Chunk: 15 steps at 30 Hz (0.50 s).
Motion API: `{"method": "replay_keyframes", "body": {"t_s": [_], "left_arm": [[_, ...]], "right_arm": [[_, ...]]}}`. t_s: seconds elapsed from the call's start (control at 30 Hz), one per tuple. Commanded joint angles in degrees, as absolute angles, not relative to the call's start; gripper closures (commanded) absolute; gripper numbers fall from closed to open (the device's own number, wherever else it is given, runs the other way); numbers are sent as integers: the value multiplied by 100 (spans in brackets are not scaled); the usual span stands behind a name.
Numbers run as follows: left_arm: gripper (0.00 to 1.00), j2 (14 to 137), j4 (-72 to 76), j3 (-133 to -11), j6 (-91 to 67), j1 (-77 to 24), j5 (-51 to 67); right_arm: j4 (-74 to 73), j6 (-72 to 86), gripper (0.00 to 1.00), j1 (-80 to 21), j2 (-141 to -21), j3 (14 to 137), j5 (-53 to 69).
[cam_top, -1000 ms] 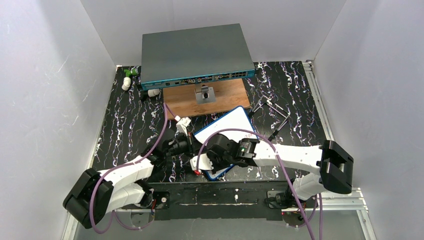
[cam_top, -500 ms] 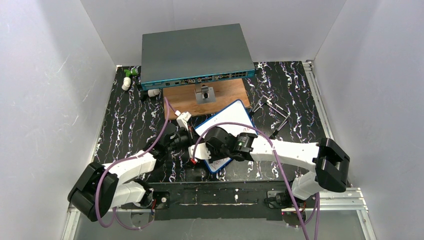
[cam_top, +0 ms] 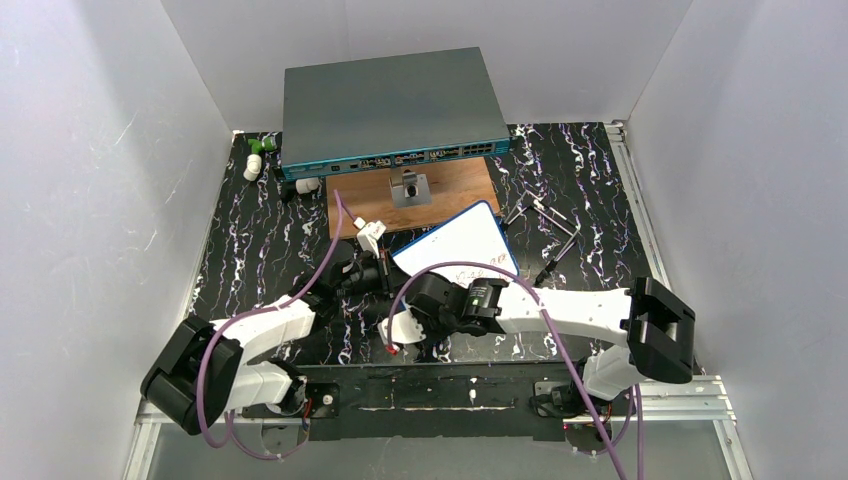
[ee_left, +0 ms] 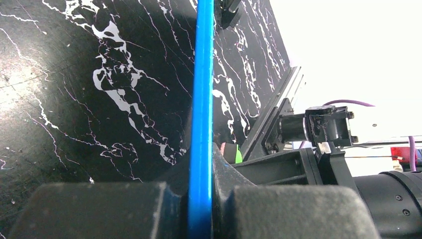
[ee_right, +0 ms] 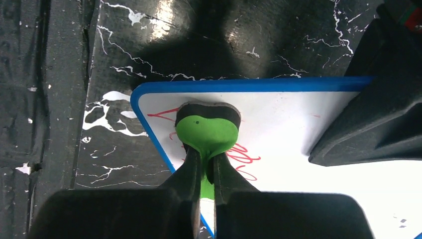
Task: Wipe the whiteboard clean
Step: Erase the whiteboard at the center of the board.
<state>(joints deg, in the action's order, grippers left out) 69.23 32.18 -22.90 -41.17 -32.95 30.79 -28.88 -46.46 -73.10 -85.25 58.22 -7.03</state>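
Note:
The whiteboard has a blue frame and lies slanted at the table's middle, its near part under the arms. My left gripper is shut on its blue edge, which runs straight up between the fingers. My right gripper is shut on a green eraser with a black felt face. The felt presses on the white surface near a rounded corner, over red handwriting. In the top view the right gripper sits at the board's near-left end.
A grey-teal network switch box stands at the back, with a brown wooden board in front of it. Thin metal rods lie right of the whiteboard. Small white and green pieces sit at the back left. White walls close in three sides.
The whiteboard has shifted away from the near edge toward the back. My right gripper with the eraser has slid nearer along it. The left gripper keeps its hold on the edge.

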Motion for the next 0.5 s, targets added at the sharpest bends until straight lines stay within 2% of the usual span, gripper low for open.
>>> {"method": "replay_keyframes", "body": {"t_s": [0.0, 0.2, 0.47], "left_arm": [[100, 6995, 2892, -2365, -4079, -3328, 3532], [100, 7065, 2927, -2342, -4094, -3327, 3579], [100, 7066, 2924, -2394, -4204, -3296, 3615]], "right_arm": [[-2461, -4609, 99, -7045, -8737, 6106, -1296], [-2273, -4617, 99, -6873, -8675, 6308, -1681], [-2681, -4739, 99, -7264, -8544, 5533, -993]]}}
